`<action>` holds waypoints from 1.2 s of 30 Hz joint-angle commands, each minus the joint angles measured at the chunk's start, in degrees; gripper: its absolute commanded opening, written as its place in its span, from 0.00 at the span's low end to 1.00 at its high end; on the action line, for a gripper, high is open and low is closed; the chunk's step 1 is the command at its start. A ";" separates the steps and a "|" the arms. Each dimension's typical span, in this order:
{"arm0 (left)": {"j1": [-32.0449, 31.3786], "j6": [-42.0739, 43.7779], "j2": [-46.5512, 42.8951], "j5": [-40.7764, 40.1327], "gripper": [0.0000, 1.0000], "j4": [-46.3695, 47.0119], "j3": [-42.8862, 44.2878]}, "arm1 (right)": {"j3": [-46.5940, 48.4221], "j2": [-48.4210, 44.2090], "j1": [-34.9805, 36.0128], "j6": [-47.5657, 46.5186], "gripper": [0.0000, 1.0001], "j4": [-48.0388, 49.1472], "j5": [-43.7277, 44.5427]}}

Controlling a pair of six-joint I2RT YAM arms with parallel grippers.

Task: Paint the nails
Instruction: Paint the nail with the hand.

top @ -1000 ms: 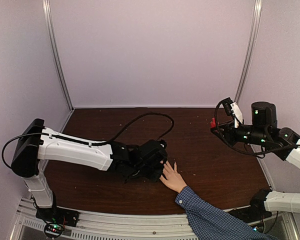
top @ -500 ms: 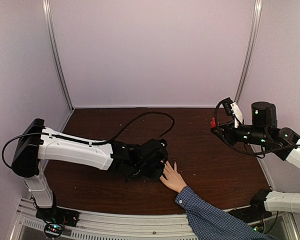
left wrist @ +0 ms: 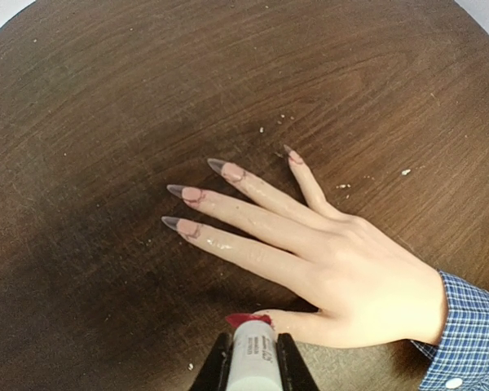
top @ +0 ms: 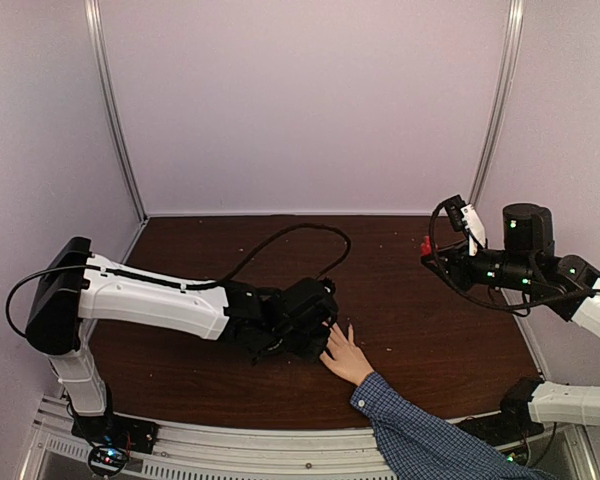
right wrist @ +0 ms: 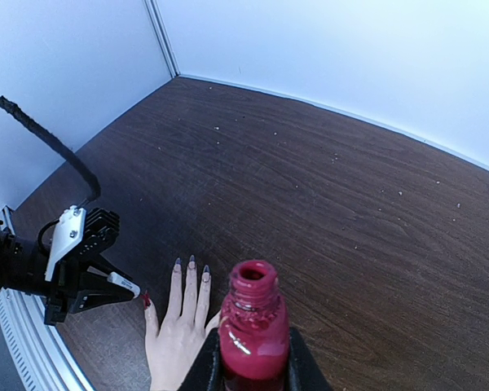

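Two grippers, each clamped on a tool, flank one resting hand.
At left, the left gripper (left wrist: 251, 352) pinches a white brush cap (left wrist: 250, 368), whose red tip (left wrist: 246, 319) meets the thumb (left wrist: 306, 327) of a hand (left wrist: 350, 277) lying flat on the brown table (left wrist: 106, 98); the thumbnail seems hidden beneath it. The nails (left wrist: 187, 194) of the four spread fingers are long, pointed and traced with thin red lines. At right, the right gripper (right wrist: 253, 366) grips an open red polish bottle (right wrist: 253, 322), raised above the table.
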 commanded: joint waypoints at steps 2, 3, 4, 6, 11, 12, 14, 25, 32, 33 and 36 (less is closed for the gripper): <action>0.14 0.48 0.55 0.01 0.00 -0.06 1.59 | -0.02 -0.51 -0.55 0.13 0.00 0.63 0.26; 0.18 0.58 0.56 -0.06 0.00 -0.11 1.53 | -0.02 -0.62 -0.53 0.15 0.00 0.62 0.33; 0.14 0.65 0.49 -0.03 0.00 -0.07 1.54 | -0.06 -0.56 -0.53 0.18 0.00 0.55 0.32; 0.14 1.00 0.38 -0.17 0.00 -0.11 1.59 | -0.02 -0.56 -0.52 0.18 0.00 0.62 0.40; 0.14 1.54 -0.41 -1.87 0.00 -0.81 1.28 | -0.02 -0.58 -0.57 0.18 0.00 0.55 0.36; 0.15 1.63 -0.62 -2.26 0.00 -0.96 1.18 | -0.02 -0.59 -0.53 0.17 0.00 0.56 0.33; 0.15 1.81 -0.89 -2.93 0.00 -1.29 1.07 | -0.02 -0.58 -0.48 0.18 0.00 0.56 0.30; 0.81 2.09 -2.11 -4.37 0.00 -1.19 -0.48 | -0.02 -0.50 -0.53 0.18 0.00 0.54 0.40; 2.00 2.88 -4.01 -5.42 0.00 0.39 -2.62 | -0.11 -0.45 -0.52 0.18 0.00 0.62 0.24; 2.23 2.99 -4.31 -5.41 0.00 0.83 -3.04 | -0.11 -0.51 -0.53 0.18 0.00 0.63 0.30; 2.50 3.90 -5.73 -6.32 0.00 2.12 -4.56 | -0.11 -0.47 -0.52 0.18 0.00 0.63 0.25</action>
